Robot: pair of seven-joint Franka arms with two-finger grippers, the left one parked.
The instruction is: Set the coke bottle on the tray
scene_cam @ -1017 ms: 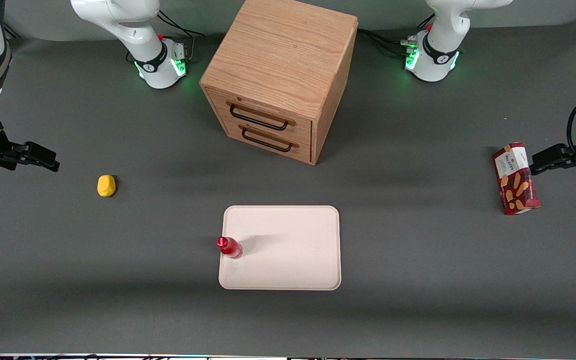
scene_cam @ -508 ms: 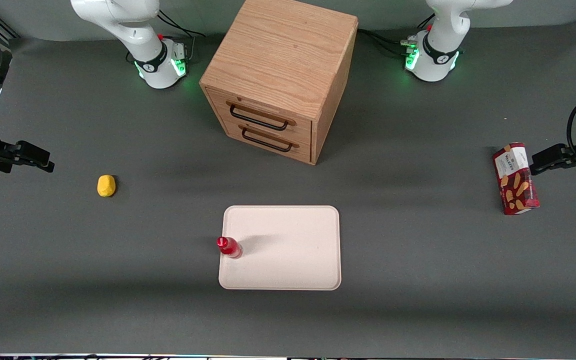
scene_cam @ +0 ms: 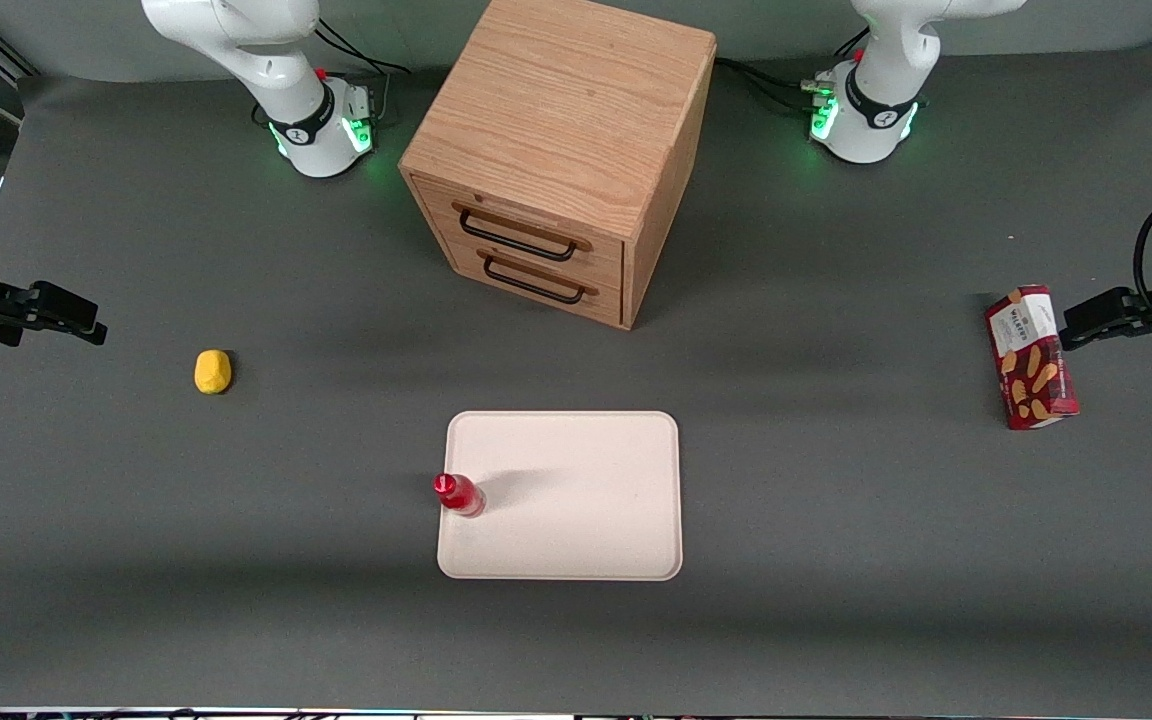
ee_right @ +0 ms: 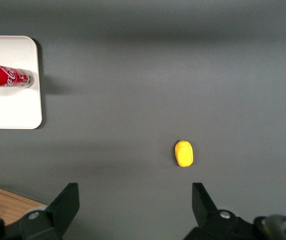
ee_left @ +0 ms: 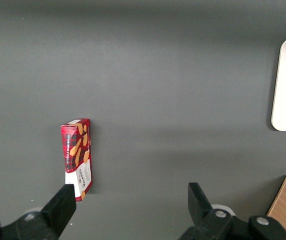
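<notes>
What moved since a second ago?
Only the gripper moved: it pulled back a little toward the working arm's end of the table, away from the yellow lump, with its jaws open and empty. The coke bottle stayed standing on the edge of the tray. The wooden drawer cabinet and the red biscuit box did not move.

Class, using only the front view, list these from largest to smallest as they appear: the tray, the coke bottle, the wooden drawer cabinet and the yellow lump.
1. Wooden drawer cabinet
2. Tray
3. Coke bottle and yellow lump: too alike to rank.

The gripper hangs open at the working arm's end.
</notes>
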